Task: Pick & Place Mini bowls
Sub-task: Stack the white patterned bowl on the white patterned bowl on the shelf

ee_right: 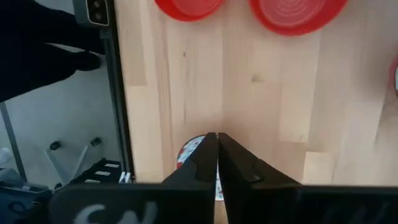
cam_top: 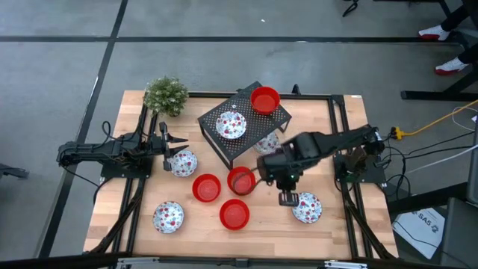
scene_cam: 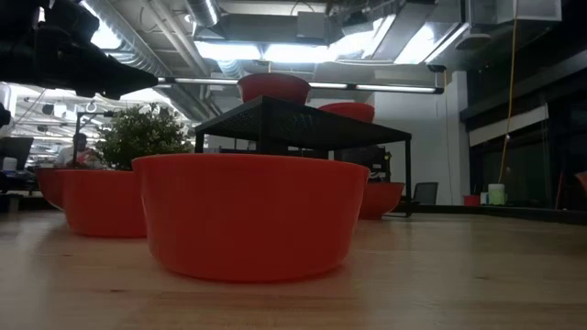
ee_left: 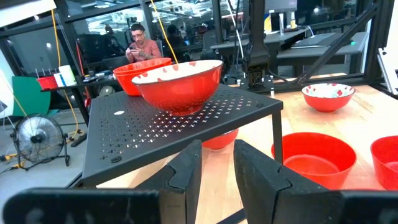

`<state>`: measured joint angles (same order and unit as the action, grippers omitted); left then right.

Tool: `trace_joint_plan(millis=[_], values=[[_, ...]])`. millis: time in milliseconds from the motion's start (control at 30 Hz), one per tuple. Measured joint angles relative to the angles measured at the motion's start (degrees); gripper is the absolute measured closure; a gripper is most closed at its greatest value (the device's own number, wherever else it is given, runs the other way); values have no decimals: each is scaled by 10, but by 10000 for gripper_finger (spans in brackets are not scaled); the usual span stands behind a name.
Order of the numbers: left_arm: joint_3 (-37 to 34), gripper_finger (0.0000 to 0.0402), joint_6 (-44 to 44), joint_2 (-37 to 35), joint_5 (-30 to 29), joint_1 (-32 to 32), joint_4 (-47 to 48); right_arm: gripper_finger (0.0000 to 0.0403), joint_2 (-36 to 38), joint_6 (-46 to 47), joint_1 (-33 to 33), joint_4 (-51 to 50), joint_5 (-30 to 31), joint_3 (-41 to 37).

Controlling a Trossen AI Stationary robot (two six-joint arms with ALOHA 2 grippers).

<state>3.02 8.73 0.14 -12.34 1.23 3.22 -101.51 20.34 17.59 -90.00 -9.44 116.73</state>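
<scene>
While two small round bowls, a glossy red one [cam_top: 265, 99] and a white one with red-and-green speckled print [cam_top: 231, 125], are already set on the black perforated metal rack [cam_top: 215, 113] near the far edge of the wooden table [cam_top: 134, 202], the rest are seen from above scattered on the boards toward the near edge, presumably awaiting transfer. The right gripper [cam_top: 287, 198] is held well above a speckled bowl [cam_top: 307, 208] near the right edge, seemingly lined up for a pick; the left gripper [cam_top: 166, 149] waits by the left edge, beside another speckled bowl [cam_top: 183, 162]. At table height, a plain red bowl [scene_cam: 249, 215] fills the foreground. Past the left wrist, the fingers [ee_left: 186, 171] are shown narrowly parted and empty. Past the right wrist, the fingers [ee_right: 205, 158] are pressed together with nothing between them, above a speckled rim. The writing 'SAS' is made out on a white sheet beside the table.
</scene>
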Motion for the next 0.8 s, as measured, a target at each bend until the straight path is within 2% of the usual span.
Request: trace_joint_plan(millis=[267, 467, 800], values=[[0, 313, 0, 0, 0, 0, 0, 391, 4, 97, 105, 0, 10, 0], [0, 313, 0, 0, 0, 0, 0, 398, 4, 205, 185, 8, 55, 0], [0, 313, 0, 0, 0, 0, 0, 344, -8, 337, 280, 32, 158, 0]])
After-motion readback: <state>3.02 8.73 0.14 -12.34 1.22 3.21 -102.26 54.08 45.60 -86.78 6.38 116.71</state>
